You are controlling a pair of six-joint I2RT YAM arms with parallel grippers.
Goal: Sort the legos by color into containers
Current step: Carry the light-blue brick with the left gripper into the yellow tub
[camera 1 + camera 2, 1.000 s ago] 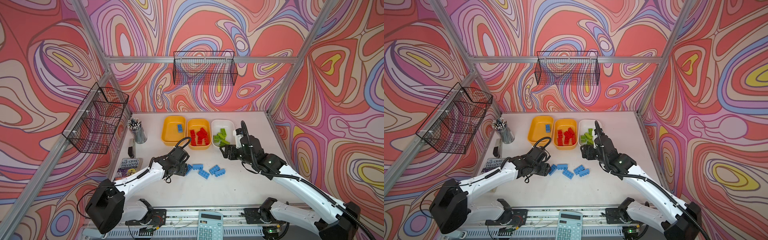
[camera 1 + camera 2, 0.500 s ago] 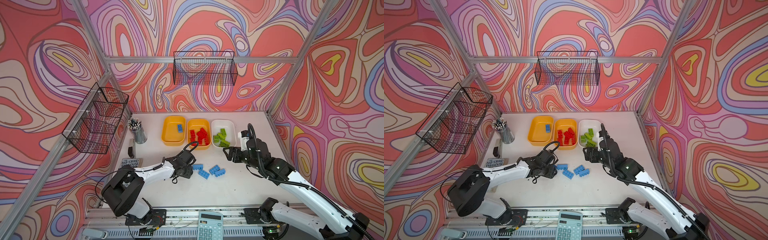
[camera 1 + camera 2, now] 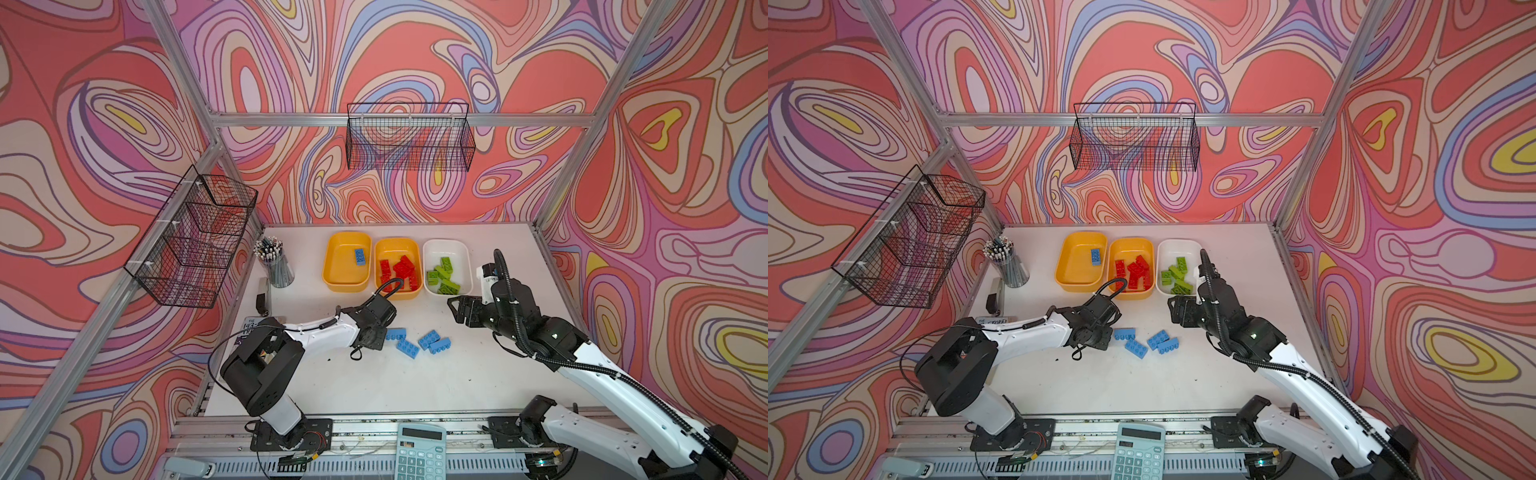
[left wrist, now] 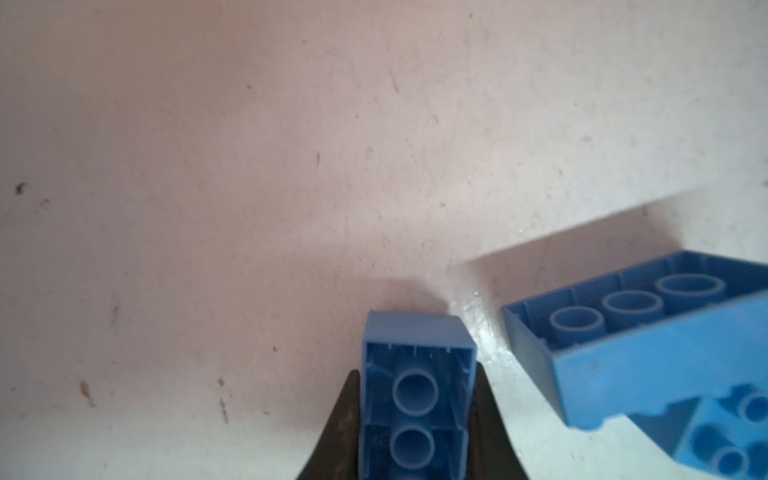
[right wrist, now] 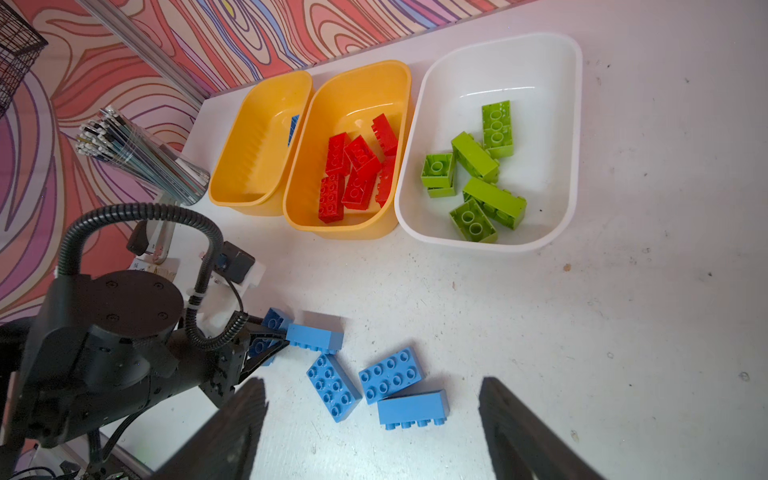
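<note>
1. The left gripper (image 4: 417, 376) is clenched on a blue brick (image 4: 415, 338). A dark finger presses each long side, the hollow underside faces the wrist camera, and the brick's far end juts past the fingertips, low over the table.
2. Just right of it, four loose blue bricks (image 3: 407, 348) lie clustered on the table. The nearest sits just beside the held one (whether they touch I cannot tell).
3. Behind them three trays stand side by side. The left yellow tray (image 3: 332, 249) holds a single blue brick (image 3: 360, 257), the middle yellow tray (image 3: 397, 242) holds the red bricks (image 3: 399, 268), and the white tray (image 3: 446, 243) holds the green bricks (image 3: 442, 274).
4. The right gripper (image 3: 457, 311) hangs released, its fingers wide apart with nothing between them, just in front of the white tray.
5. The white table (image 3: 415, 386) is scuffed and speckled. Swirl-patterned walls enclose it, with a wire basket (image 3: 195, 237) on the left wall, a pencil cup (image 3: 276, 266) below it, a second wire basket (image 3: 409, 137) on the back wall, and a calculator (image 3: 419, 453) at the front edge.
</note>
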